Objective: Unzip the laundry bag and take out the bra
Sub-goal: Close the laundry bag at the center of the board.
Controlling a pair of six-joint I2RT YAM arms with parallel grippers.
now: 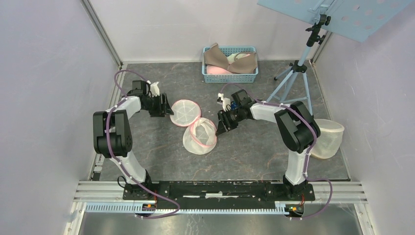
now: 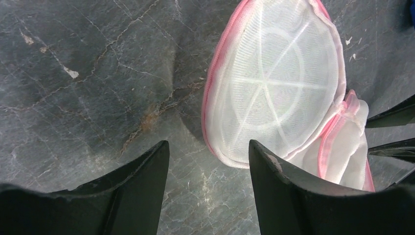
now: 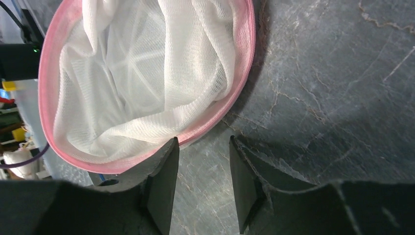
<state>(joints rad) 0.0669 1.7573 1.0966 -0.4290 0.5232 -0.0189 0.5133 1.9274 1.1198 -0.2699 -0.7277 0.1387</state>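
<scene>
The laundry bag lies unzipped on the dark table as two round white mesh halves with pink trim. One half [image 1: 185, 112] lies flat, and the other [image 1: 200, 137] gapes upward. My left gripper [image 1: 164, 105] is open just left of the flat half [image 2: 274, 88], with its pink edge partly between its fingers [image 2: 209, 147]. My right gripper [image 1: 221, 126] is open at the right rim of the gaping half [image 3: 137, 73]. One finger [image 3: 164, 166] is against the pink edge, and nothing is between the jaws [image 3: 204, 142]. This half shows only mesh inside. A tan bra [image 1: 220, 56] lies in the blue basket.
The blue basket [image 1: 230, 77] stands at the back centre and also holds pink fabric. A light-blue tripod [image 1: 293, 83] stands at the back right. A white mesh hamper [image 1: 328, 139] sits by the right arm. Pale lilac walls enclose the table on three sides.
</scene>
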